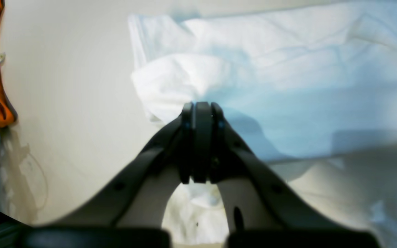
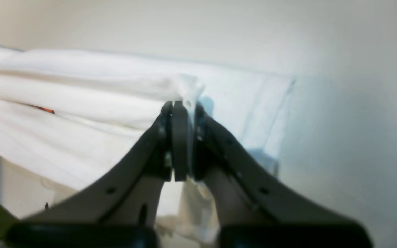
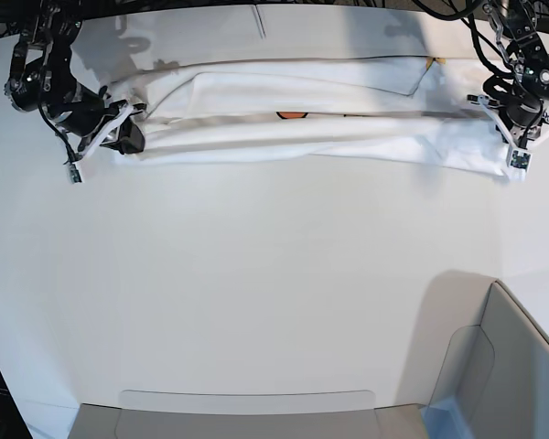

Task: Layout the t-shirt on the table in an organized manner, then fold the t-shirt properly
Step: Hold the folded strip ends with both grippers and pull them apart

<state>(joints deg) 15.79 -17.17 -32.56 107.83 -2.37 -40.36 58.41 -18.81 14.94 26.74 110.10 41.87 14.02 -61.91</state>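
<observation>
While the t-shirt (image 3: 302, 128) stretches across the far surface (image 3: 274, 293), left claw (image 1: 202, 106) and right claw (image 2: 181, 105) each pinch an end.

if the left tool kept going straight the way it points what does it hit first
The t-shirt itself: the left tool is shut on its bunched edge, and more white cloth lies straight ahead, with the table beyond, though depth is unclear.

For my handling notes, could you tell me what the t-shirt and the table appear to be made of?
The t-shirt: soft, matte woven or knit cloth, probably cotton, judging by its folds and creases. The table: a hard, smooth white top with a faint sheen, possibly laminate or plastic; the pictures leave that open.
</observation>
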